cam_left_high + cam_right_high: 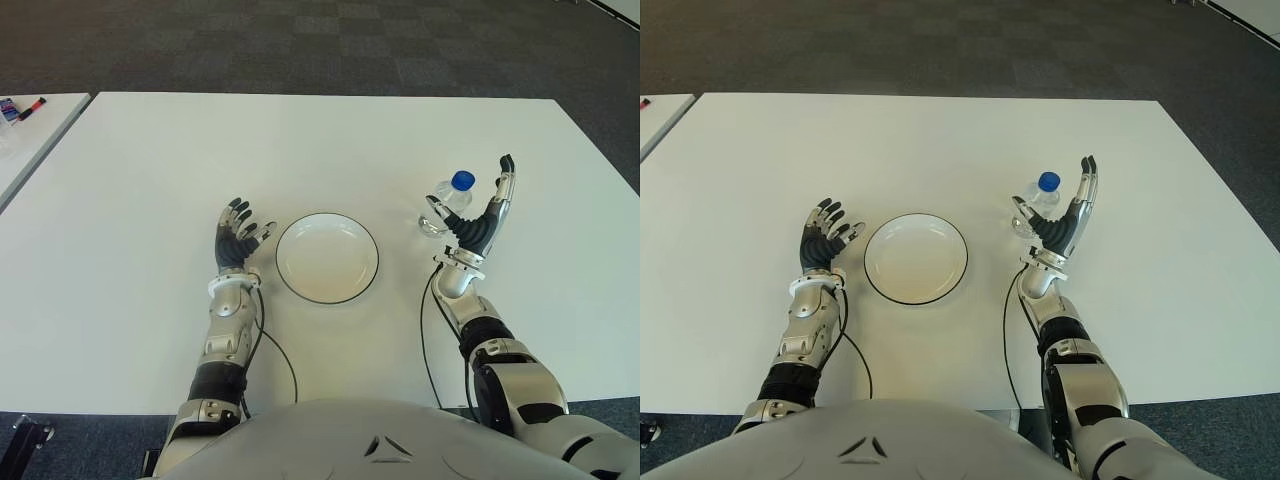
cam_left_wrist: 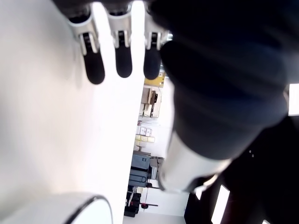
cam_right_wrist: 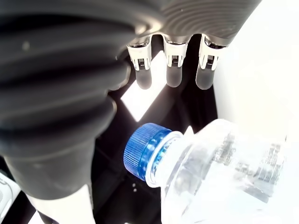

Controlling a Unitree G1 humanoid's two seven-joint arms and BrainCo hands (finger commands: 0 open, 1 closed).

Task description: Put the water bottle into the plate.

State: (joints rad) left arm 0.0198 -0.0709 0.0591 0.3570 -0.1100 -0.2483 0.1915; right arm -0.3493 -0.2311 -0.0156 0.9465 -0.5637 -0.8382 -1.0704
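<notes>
Right of centre, our right hand [image 1: 478, 222] spreads wide beside the water bottle [image 1: 446, 203]; our left hand [image 1: 238, 236] lies relaxed left of the plate [image 1: 327, 257].

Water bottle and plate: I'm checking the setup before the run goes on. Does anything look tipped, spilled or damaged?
Nothing stands out. The water bottle stands capped on the white table, with no spill visible. The right hand is open right beside it, not gripping. The plate sits flat and empty, and the left hand shows open to its left.
</notes>
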